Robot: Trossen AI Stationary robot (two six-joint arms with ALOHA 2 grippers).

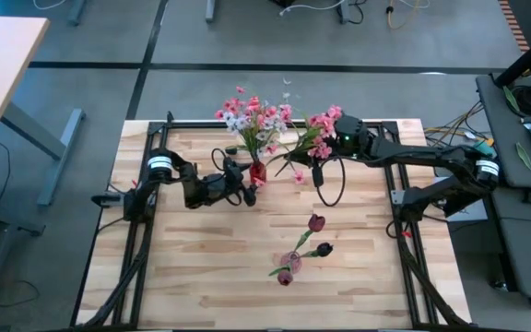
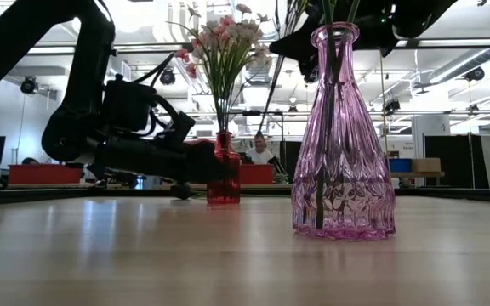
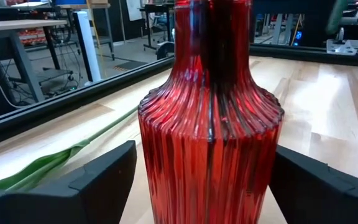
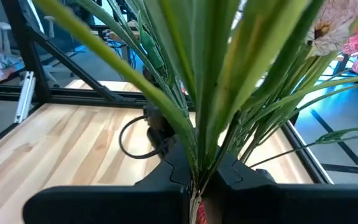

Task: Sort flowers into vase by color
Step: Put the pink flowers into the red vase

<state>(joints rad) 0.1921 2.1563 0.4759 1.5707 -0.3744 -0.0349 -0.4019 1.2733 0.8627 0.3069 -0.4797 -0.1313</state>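
Observation:
A ribbed red vase (image 1: 258, 172) stands at the table's far middle with pink and white flowers (image 1: 252, 115) in it. My left gripper (image 3: 204, 186) is level at table height, and its two fingers flank the vase's lower body (image 3: 210, 162). My right gripper (image 4: 197, 186) is raised over the far right and is shut on a bunch of pink flowers (image 1: 325, 124) with long green leaves. A pink glass vase (image 2: 343, 127) stands on its base near the table's front. It holds dark red tulip buds (image 1: 316, 222). My left gripper has one finger (image 3: 104, 180) on each side of the red vase, coming level from the table's left. I cannot tell whether the fingers touch the glass. My right gripper pinches the gathered green stems (image 4: 197, 168) near their lower end between its two fingers. The bunch fans out away from the fingers, lifted clear of the table.
A black frame (image 1: 146, 148) runs around the wooden table. A long green leaf (image 3: 42, 165) lies on the boards beside the red vase. A pink blossom (image 1: 300, 175) of the held bunch hangs right of it. A black cable loop (image 1: 330, 184) hangs under the right arm. A person (image 2: 258, 151) sits far behind.

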